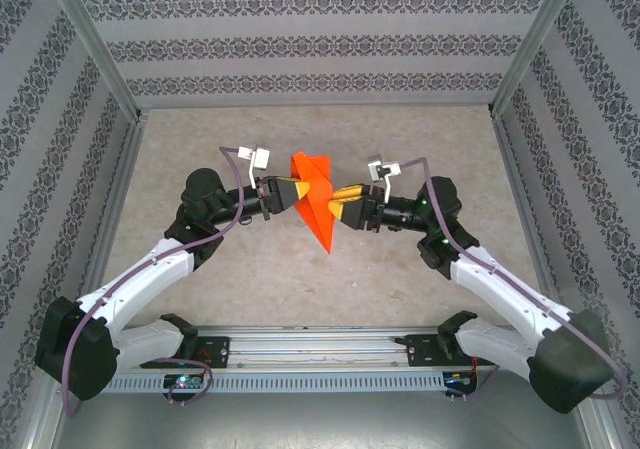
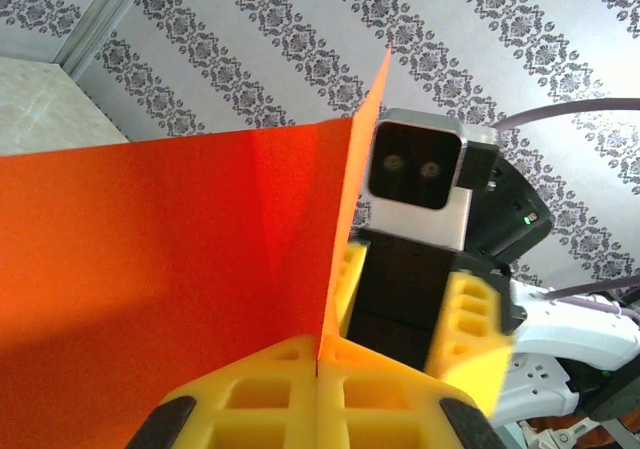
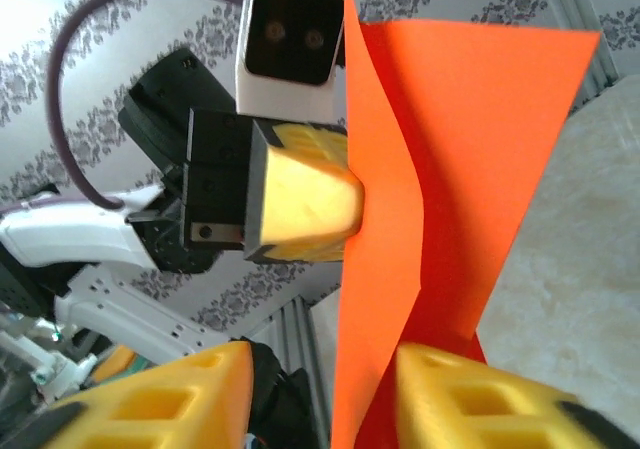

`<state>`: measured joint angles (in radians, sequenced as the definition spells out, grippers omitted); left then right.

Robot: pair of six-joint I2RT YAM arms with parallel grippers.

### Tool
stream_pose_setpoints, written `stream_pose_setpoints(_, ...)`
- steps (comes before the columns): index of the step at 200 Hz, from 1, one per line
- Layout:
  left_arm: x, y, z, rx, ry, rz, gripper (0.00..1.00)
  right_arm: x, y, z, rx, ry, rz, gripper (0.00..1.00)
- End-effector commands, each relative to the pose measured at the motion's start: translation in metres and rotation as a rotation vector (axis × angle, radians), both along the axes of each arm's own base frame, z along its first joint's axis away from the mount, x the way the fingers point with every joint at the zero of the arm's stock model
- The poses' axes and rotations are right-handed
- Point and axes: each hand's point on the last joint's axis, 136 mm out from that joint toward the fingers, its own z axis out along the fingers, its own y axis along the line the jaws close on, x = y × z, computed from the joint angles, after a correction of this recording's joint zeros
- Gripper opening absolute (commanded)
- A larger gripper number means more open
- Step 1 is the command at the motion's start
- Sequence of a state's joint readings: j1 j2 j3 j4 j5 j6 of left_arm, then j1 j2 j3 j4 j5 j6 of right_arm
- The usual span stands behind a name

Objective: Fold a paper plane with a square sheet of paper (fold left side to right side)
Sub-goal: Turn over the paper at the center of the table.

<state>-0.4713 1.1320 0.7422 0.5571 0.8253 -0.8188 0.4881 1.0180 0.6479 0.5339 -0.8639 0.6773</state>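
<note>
The square sheet of paper (image 1: 316,205) is bright orange-red and folded into a pointed, creased shape. It hangs in the air over the middle of the table, between both arms. My left gripper (image 1: 295,191) is shut on its left edge. In the left wrist view the yellow jaws of my left gripper (image 2: 320,357) meet on the paper (image 2: 150,269). My right gripper (image 1: 336,207) stands open, one finger on each side of the sheet. In the right wrist view the paper (image 3: 470,119) runs between the spread fingers of my right gripper (image 3: 322,374), and the left gripper (image 3: 345,204) pinches it from the far side.
The beige table top (image 1: 220,289) lies below the paper. Patterned walls (image 1: 320,44) and aluminium posts (image 1: 90,39) enclose it on three sides. A metal rail (image 1: 320,354) with both arm bases runs along the near edge.
</note>
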Motion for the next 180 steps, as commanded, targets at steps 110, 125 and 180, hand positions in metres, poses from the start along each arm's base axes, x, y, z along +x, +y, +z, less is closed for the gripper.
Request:
stream_pose_setpoints(110,-0.004,-0.001,0.023,-0.034,-0.071,-0.003,0.03,-0.012,0.007,-0.041,-0.075,0.191,0.017,0.95)
stream_pose_setpoints(125,-0.004,-0.002,0.022,-0.036,-0.066,-0.008,0.03,-0.014,0.014,-0.036,-0.072,0.19,0.048,0.89)
stream_pose_setpoints(180,-0.003,-0.003,0.018,-0.034,-0.05,-0.017,0.03,-0.009,0.022,-0.017,-0.058,0.151,0.069,0.6)
